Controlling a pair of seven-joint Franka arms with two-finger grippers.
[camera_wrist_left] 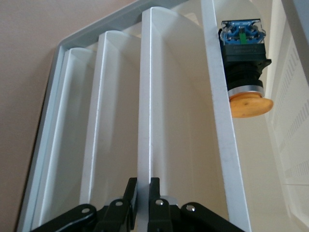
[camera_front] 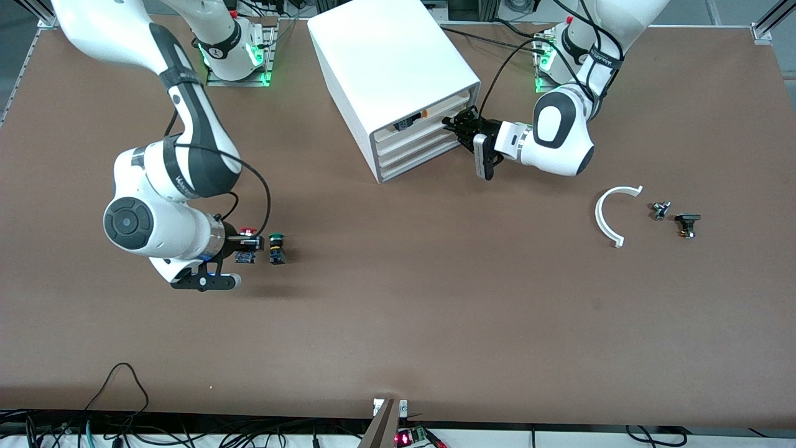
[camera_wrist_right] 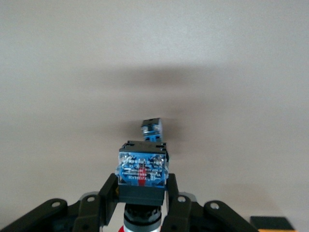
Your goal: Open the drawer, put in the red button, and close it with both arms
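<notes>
The white four-drawer cabinet [camera_front: 385, 62] stands near the robots' bases, its front toward the front camera. My left gripper [camera_front: 453, 124] is at that front, shut on the front lip of the drawer [camera_front: 413, 138], second from top. In the left wrist view its fingers [camera_wrist_left: 155, 193] pinch that white lip [camera_wrist_left: 145, 96]; the drawer sits nearly flush. My right gripper [camera_front: 247, 244] is well above the table toward the right arm's end, shut on the red button [camera_front: 248, 232]. In the right wrist view the button's blue base [camera_wrist_right: 142, 166] sits between the fingers [camera_wrist_right: 171, 203].
A green-capped switch [camera_front: 277, 247] stands beside the red button, also in the right wrist view [camera_wrist_right: 152, 129]. An orange-capped switch [camera_wrist_left: 244, 72] lies in the top drawer. A white curved piece [camera_front: 606, 214] and two small dark parts [camera_front: 660, 210] [camera_front: 687, 224] lie toward the left arm's end.
</notes>
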